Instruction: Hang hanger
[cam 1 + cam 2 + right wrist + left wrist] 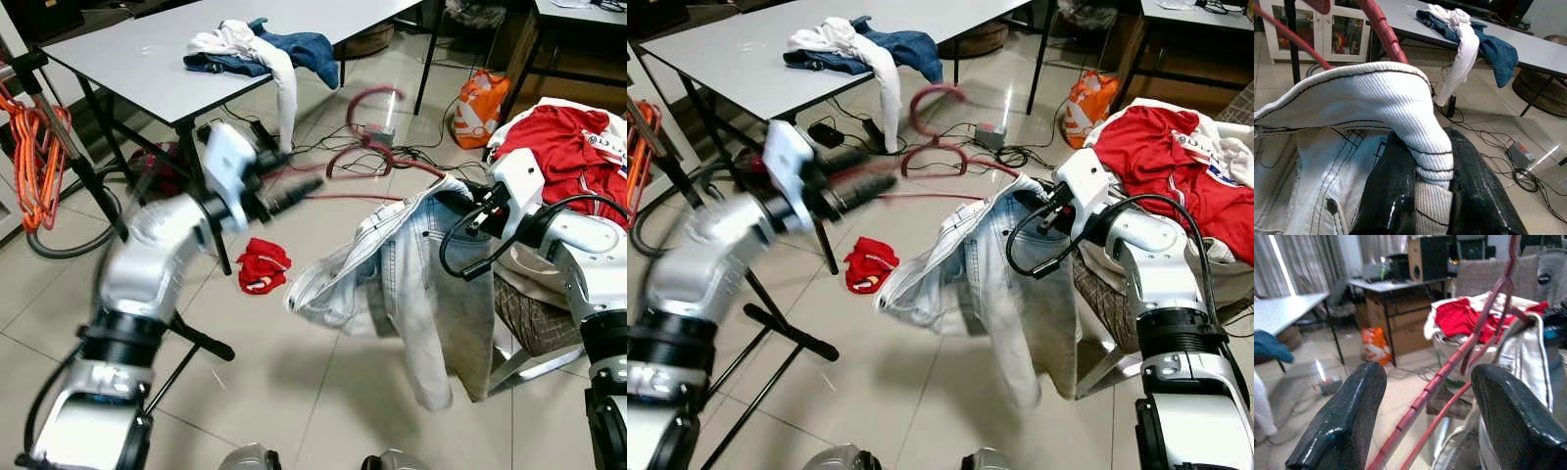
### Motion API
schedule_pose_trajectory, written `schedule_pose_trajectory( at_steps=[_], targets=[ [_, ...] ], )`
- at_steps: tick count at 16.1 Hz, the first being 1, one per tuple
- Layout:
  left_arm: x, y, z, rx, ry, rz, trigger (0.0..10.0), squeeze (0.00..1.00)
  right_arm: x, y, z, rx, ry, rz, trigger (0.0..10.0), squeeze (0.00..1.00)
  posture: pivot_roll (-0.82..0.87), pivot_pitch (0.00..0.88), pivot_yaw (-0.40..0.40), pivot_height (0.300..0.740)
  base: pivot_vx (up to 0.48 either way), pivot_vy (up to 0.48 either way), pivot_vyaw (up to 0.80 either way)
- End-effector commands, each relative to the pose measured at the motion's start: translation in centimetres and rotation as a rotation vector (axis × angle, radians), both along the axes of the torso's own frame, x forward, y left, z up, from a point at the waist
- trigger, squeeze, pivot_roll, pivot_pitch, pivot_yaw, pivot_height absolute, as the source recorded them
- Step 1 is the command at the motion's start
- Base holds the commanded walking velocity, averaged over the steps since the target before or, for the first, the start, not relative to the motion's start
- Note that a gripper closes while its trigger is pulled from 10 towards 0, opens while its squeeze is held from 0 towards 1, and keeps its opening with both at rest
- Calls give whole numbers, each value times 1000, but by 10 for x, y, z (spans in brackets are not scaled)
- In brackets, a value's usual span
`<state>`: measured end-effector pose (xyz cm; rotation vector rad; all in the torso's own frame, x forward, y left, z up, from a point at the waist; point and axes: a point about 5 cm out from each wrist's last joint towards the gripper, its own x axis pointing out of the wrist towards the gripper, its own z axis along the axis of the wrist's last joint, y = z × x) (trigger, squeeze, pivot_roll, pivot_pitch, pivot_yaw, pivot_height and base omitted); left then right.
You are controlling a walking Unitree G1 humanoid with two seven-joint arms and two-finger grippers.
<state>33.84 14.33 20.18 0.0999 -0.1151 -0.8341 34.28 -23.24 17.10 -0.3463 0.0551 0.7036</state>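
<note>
A red hanger (364,149) is partly inside a pale denim jacket (411,274) in mid-air over the tiled floor, its hook (377,96) pointing up. My right gripper (477,211) is at the jacket's right shoulder; in the right wrist view it (1430,147) is shut on the jacket's white-lined fabric. My left gripper (312,186), blurred by motion, reaches toward the hanger's left end. Its black fingers (1347,421) stand open in the left wrist view, with the hanger's red bar (1449,367) running between them. Orange hangers (37,157) hang on a black rack (83,171) at the far left.
A grey table (147,69) holding blue and white clothes (260,49) stands behind. A red cloth (263,264) and cables (333,147) lie on the floor. A chair piled with a red garment (563,147) is at the right, an orange bag (478,108) beyond it.
</note>
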Motion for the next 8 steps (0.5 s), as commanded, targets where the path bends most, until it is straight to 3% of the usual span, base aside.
schedule_pose_trajectory(
  at_steps=[1, 5, 7, 8],
  targets=[
    [3, 12, 2, 17, -9, 31, 10000, 0, 0, -9, 17, 39, -84, -25, 0, 0, -126, 0, 47, 740, 0, 0, 0],
    [14, 45, 0, 67, -26, 185, 10000, 0, 0, -16, 16, 49, -101, -77, 0, 0, -128, 0, 54, 740, 0, 0, 0],
    [18, 62, 0, 83, -30, 258, 10000, 0, 2, -17, 25, 47, -152, -113, 0, 0, -129, 0, 57, 740, 0, 0, 0],
    [16, 63, -3, 71, -17, 252, 10000, 0, 3, -14, 32, 54, -184, -105, 0, 0, -127, 0, 59, 740, 0, 0, 0]
  ],
)
